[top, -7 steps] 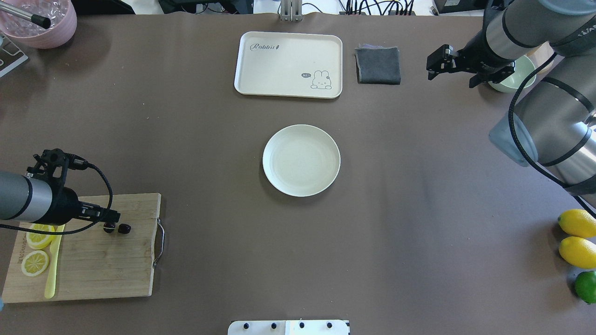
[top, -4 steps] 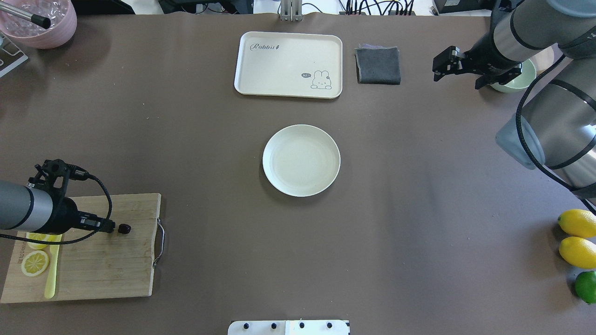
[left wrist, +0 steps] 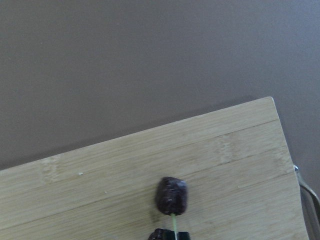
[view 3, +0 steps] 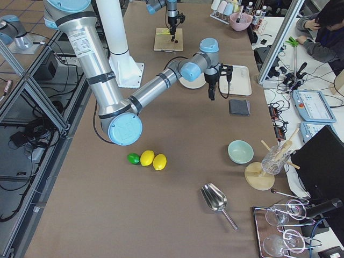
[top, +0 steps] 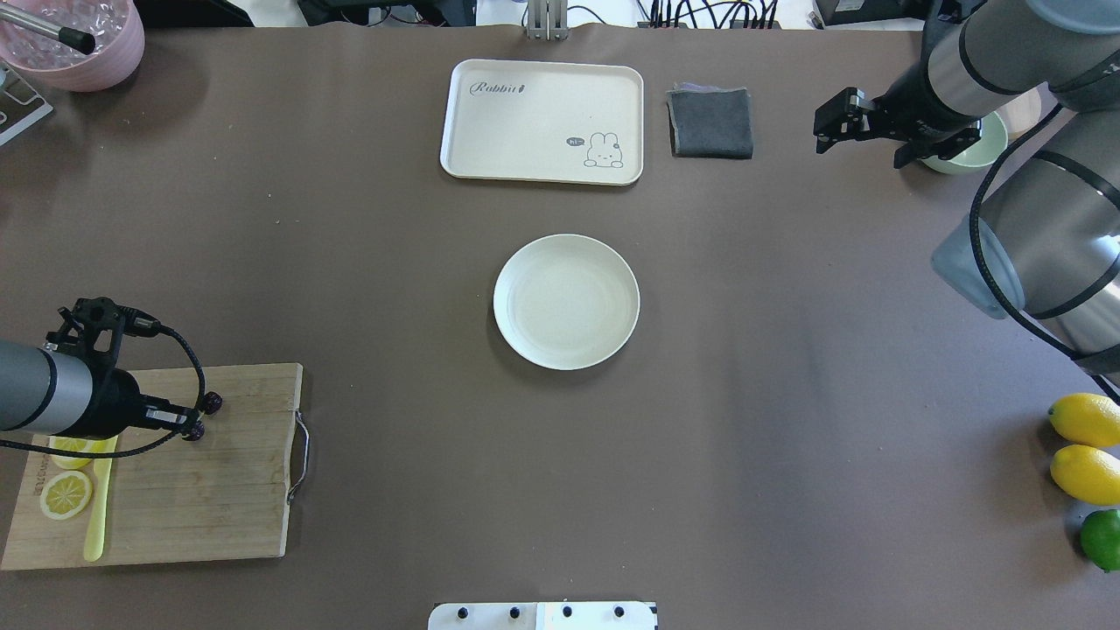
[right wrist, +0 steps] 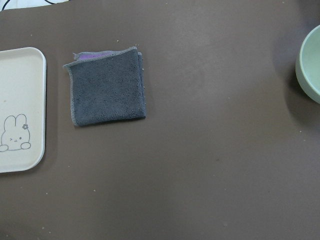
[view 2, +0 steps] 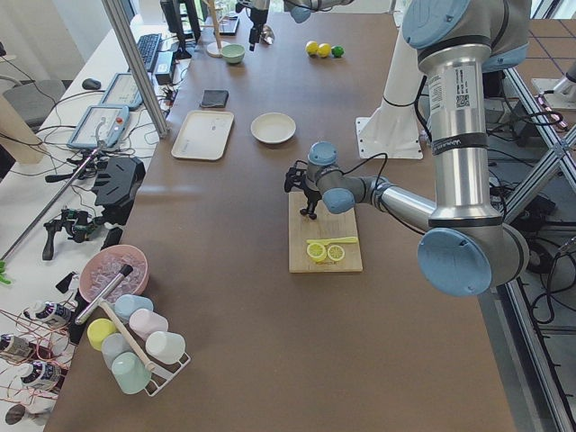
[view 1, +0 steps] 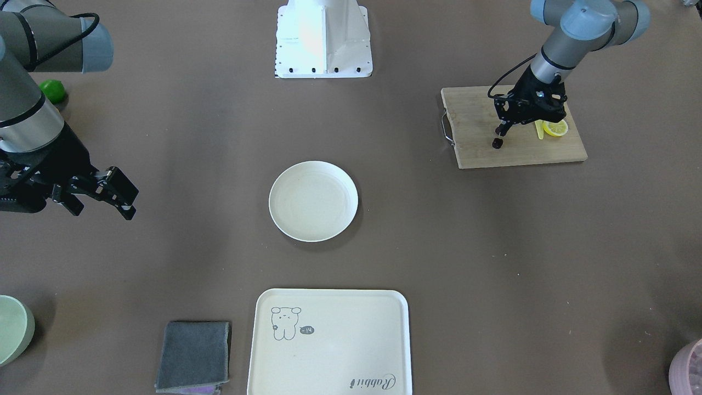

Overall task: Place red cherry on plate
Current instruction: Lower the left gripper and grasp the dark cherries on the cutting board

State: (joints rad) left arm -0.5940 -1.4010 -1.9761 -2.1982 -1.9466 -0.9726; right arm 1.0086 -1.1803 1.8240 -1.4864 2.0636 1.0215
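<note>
The red cherry (top: 212,402) is a pair of dark round fruits on a thin stem. It hangs from my left gripper (top: 191,422) just above the wooden cutting board (top: 210,499). The left wrist view shows one cherry (left wrist: 172,195) with its green stem running down to the fingers, and the second fruit at the bottom edge. In the front-facing view a cherry (view 1: 497,143) dangles below the left gripper (view 1: 500,130). The round cream plate (top: 566,302) lies bare at the table's centre. Near the far right edge, my right gripper (top: 859,154) hovers open with nothing in it.
Lemon slices (top: 66,494) and a yellow knife (top: 94,516) lie on the board's left part. At the back are a rabbit tray (top: 542,121), a grey cloth (top: 710,122) and a green bowl (top: 984,149). Lemons (top: 1085,420) and a lime (top: 1101,538) sit at the right edge.
The left gripper closed over the cherries on the board. The right arm shifted a little to the right.
</note>
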